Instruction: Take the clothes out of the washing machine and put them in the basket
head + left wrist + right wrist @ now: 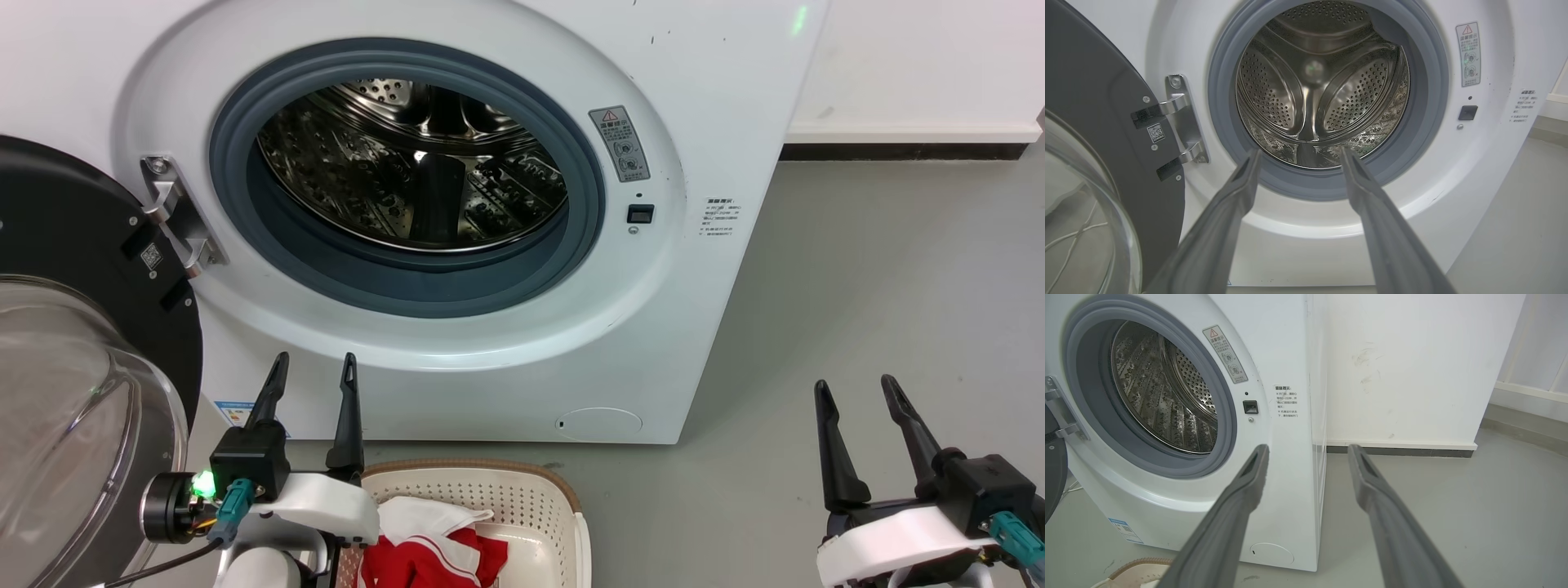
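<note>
Nearest, at the bottom edge of the head view, a cream-white perforated plastic basket (522, 494) with a brown woven-look rim stands on the grey floor (882, 310). In it lie soft bright red garments (433, 563) with white panels and white stripe trim, heaped against its left side. The frame cuts off the basket's near half and the left arm's pale wrist covers its left corner, so the number of pieces cannot be told.

The left pincer (316, 359) hovers by the basket's far left corner, its two long dark fingers spread well apart, released, touching nothing. The right pincer (853, 382) hangs over the floor to the right, well apart from the basket, likewise spread and empty.

Close behind the basket stands the large white front-loading washing machine (702, 327), its black-framed glass door (57, 343) swung open to the left and cut off by the frame edge. Inside the grey rubber seal (424, 286), the shiny perforated steel drum (424, 171) shows its ribs and holes; the seal hides its lowest part.
</note>
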Tool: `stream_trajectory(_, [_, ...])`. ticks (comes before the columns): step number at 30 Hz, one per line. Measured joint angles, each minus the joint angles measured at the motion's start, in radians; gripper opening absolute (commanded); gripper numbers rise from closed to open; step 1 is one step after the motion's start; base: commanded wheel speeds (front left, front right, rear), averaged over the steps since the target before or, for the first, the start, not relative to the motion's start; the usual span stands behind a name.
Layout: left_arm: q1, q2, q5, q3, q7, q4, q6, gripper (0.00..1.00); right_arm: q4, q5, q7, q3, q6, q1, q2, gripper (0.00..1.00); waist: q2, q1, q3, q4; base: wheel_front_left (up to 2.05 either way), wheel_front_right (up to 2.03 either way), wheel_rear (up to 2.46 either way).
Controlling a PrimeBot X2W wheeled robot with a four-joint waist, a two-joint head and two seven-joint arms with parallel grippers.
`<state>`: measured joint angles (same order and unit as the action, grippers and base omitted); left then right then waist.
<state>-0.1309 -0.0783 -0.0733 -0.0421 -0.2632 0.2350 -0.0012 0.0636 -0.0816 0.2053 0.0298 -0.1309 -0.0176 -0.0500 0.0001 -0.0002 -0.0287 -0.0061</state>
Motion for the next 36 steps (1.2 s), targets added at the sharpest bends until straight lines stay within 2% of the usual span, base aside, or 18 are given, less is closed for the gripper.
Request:
stream_trajectory(23, [-0.001, -0.010, -0.010, 0.004, 0.000, 0.018, 0.002, 1.00, -0.003, -0.007, -0.002, -0.006, 0.000, -0.003, 0.000, 1.00, 0.0000, 0.0002, -0.009, -0.011, 0.00, 0.00, 0.00])
stream_trajectory(24, [0.000, -0.009, -0.012, 0.006, 0.000, 0.021, 0.004, 0.00, -0.001, -0.007, -0.002, -0.006, 0.000, -0.004, 0.000, 0.00, 0.0000, 0.0003, -0.010, -0.011, 0.00, 0.00, 0.00])
stream_trajectory(27, [0.014, -0.003, -0.024, 0.011, 0.012, 0.049, 0.004, 0.00, 0.019, -0.016, -0.004, -0.009, 0.000, -0.016, 0.001, 0.00, 0.0000, 0.0003, -0.009, -0.011, 0.00, 0.00, 0.00])
stream_trajectory(36, [0.013, -0.003, -0.207, 0.037, 0.064, 0.056, -0.009, 0.00, 0.038, -0.216, -0.032, -0.008, 0.000, -0.016, -0.003, 0.00, 0.0000, 0.0003, -0.007, -0.010, 0.00, 0.00, 0.00])
